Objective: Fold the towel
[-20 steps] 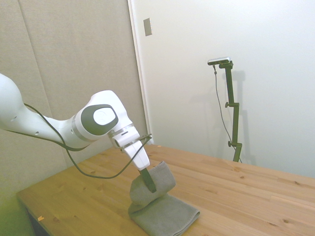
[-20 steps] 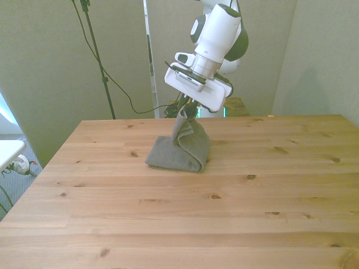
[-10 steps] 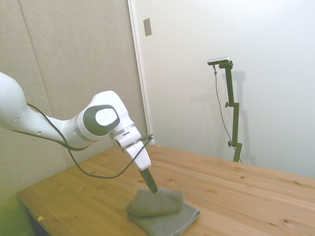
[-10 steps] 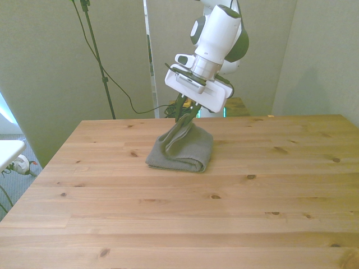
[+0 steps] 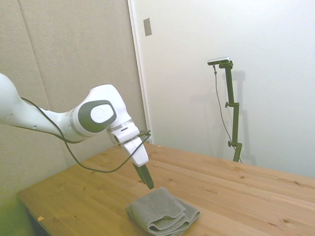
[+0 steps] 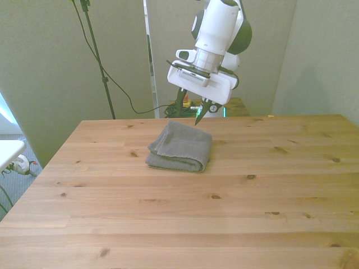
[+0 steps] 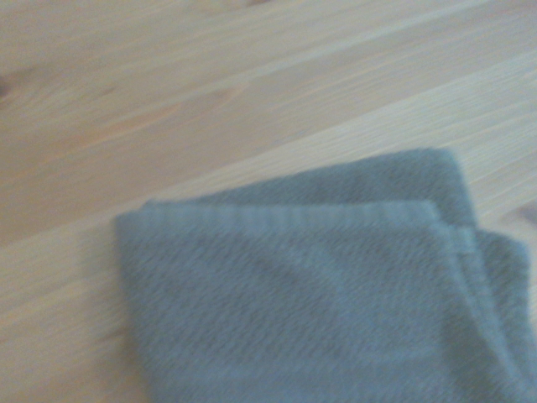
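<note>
The gray towel (image 6: pixel 180 147) lies folded over itself in layers on the wooden table (image 6: pixel 224 213), near the far edge in the front view. The side view shows the towel (image 5: pixel 163 211) as a flat stack with layered edges facing the camera. Up close, the wrist view shows a towel (image 7: pixel 319 294) corner with a folded hem. My gripper (image 6: pixel 189 112) hangs just above the towel's far edge, open, with nothing between its dark fingers (image 6: pixel 200 116). In the side view the gripper (image 5: pixel 148 184) sits a little above and behind the towel.
A black cable (image 6: pixel 106 78) hangs behind the table at the front view's left. Bare wood (image 6: pixel 185 224) stretches on the near side of the towel and to both sides of it.
The gripper let go of the towel's lifted edge, which dropped flat onto the lower layer. The gripper then opened and rose slightly away from the towel.
</note>
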Controlling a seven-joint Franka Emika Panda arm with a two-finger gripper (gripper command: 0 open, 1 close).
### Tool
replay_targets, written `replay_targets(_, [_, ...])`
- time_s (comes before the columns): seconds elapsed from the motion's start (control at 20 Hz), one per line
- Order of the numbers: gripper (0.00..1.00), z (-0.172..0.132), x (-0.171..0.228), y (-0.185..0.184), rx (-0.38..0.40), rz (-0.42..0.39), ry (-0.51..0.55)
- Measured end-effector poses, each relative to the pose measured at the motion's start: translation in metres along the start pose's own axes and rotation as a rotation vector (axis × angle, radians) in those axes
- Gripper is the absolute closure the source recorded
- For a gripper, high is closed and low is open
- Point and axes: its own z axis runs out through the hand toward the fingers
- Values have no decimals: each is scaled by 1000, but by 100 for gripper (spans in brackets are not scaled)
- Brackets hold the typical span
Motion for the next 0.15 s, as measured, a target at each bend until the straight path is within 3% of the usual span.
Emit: replay_targets(0.15, [0,-24,-48,13,16,-114,-129])
